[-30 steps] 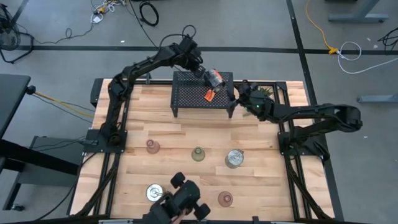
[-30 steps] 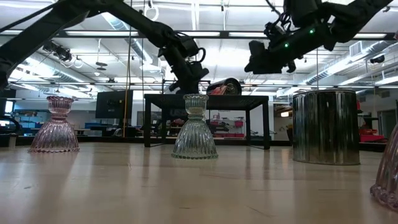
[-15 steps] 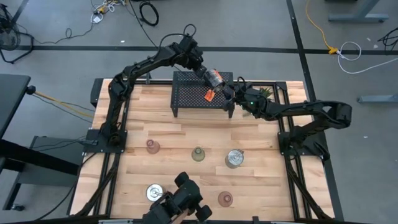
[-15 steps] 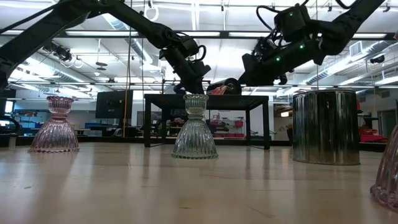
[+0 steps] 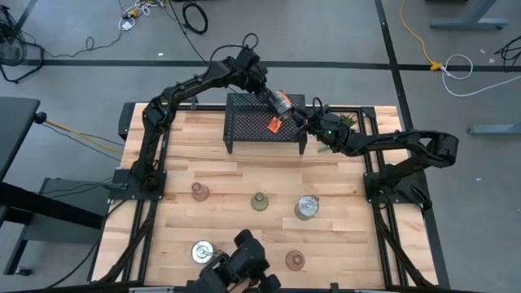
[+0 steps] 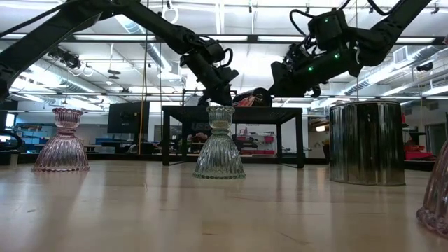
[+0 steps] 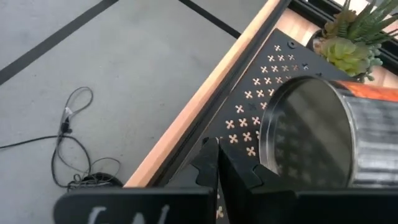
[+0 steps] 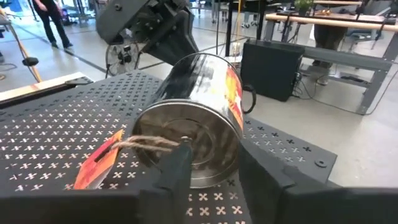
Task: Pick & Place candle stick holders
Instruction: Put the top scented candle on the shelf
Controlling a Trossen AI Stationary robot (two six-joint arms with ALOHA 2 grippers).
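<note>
Silver holder (image 5: pixel 281 102) sideways on mesh rack (image 5: pixel 244 122), left claw (image 5: pixel 265 91) closed beside it, right claw (image 8: pixel 208 171) parted around its rim.

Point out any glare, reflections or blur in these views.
Low view: ceiling strip lights glare brightly, and the silver holder mirrors the room. Right wrist view: the metal holder on the rack shows bright reflections. Left wrist view: the plant looks soft.

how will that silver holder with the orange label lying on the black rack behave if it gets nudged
The silver holder lies on its round side on the mesh rack, so it would probably roll. It looks like hollow thin metal, likely light. Its shiny wall may slip between the right gripper's fingers, and the string-tied orange tag would trail floppily.
</note>
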